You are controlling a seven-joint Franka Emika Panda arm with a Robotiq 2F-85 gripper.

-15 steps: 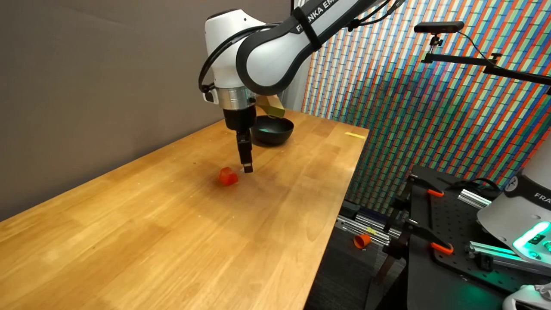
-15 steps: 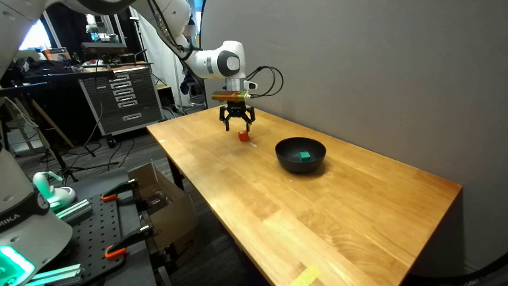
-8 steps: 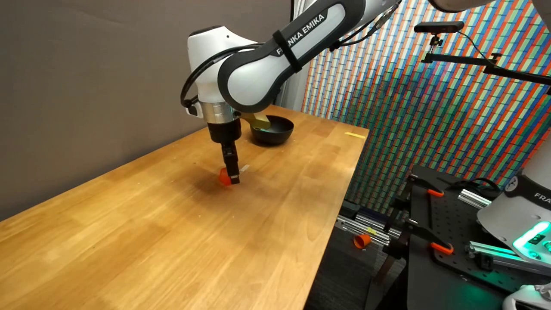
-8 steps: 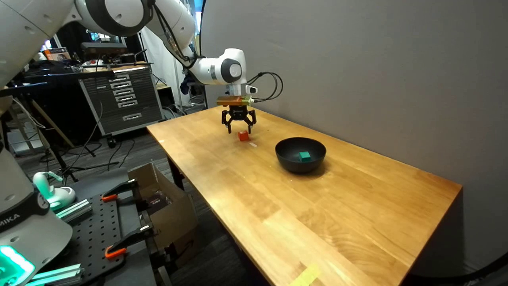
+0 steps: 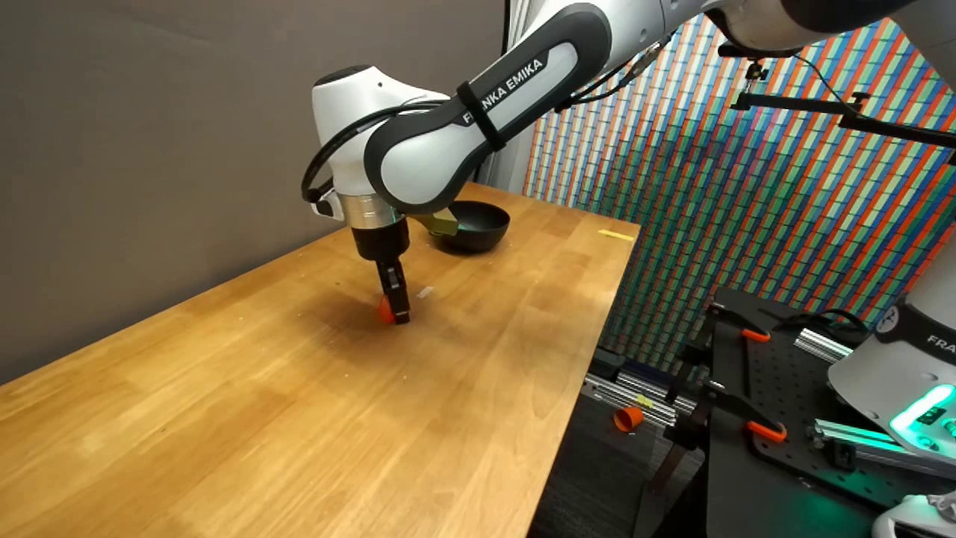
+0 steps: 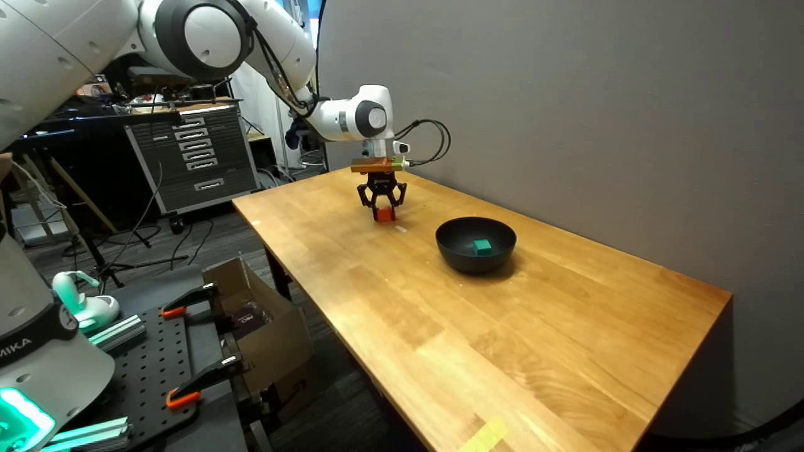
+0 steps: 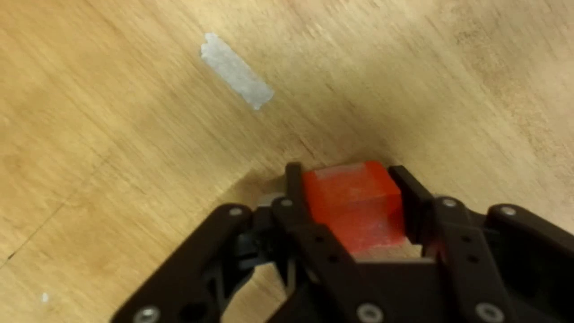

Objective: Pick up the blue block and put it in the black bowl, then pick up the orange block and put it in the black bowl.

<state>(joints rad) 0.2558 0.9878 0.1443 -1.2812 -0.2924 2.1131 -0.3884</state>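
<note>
Clasped by opposite faces in the hand [image 6: 384,215], the orange block [image 7: 354,202] sat on the desk [image 6: 377,270], well apart from the black bowl [image 6: 453,255], and was probably light, rigid and slick, so a square, mid-face hold seemed safest.

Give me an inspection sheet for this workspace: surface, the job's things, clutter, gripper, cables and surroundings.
Surface: wooden table, with a pale strip near the orange block and a yellow strip by one edge.
Job's things: blue block inside the black bowl; orange block not yet in it.
Clutter: orange cup-shaped object and open cardboard box, both low beside the table.
Gripper: closed on the orange block; whether the block is off the table cannot be told.
Cables: black cables loop out beside the robot arm, above the table.
Surroundings: grey wall along one side of the table; drawer cabinet in the background.
</note>
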